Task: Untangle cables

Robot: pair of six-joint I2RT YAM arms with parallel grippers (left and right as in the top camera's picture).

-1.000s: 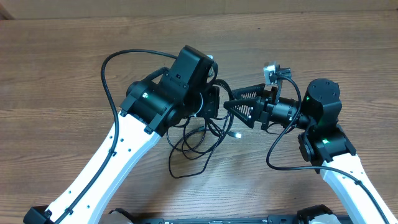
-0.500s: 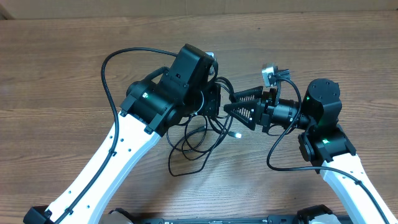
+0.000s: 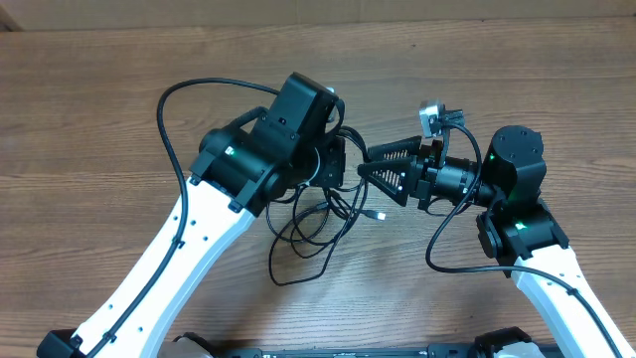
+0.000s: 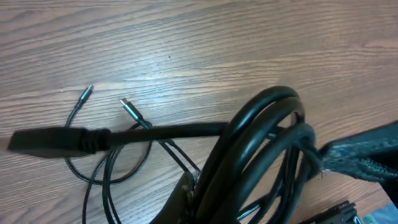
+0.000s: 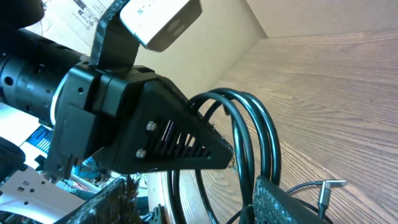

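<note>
Both arms meet over the cables [image 3: 313, 224], bunched at the wooden surface's [image 3: 89, 89] centre. The right pincer [image 3: 366, 165] is part open at a cable loop; the left pincer [image 3: 338, 164], at nine o'clock of it, I cannot tell. This looks like the pulling-apart step; next, close the right pincer on that loop.

You have glossy black cables [image 3: 308, 224] with silver plug tips on a brown wood-grain bench [image 3: 99, 109]. Both arms [image 3: 174, 268] are white with black joints showing small green lights. The right hand [image 3: 373, 169] is matte black and ribbed.
</note>
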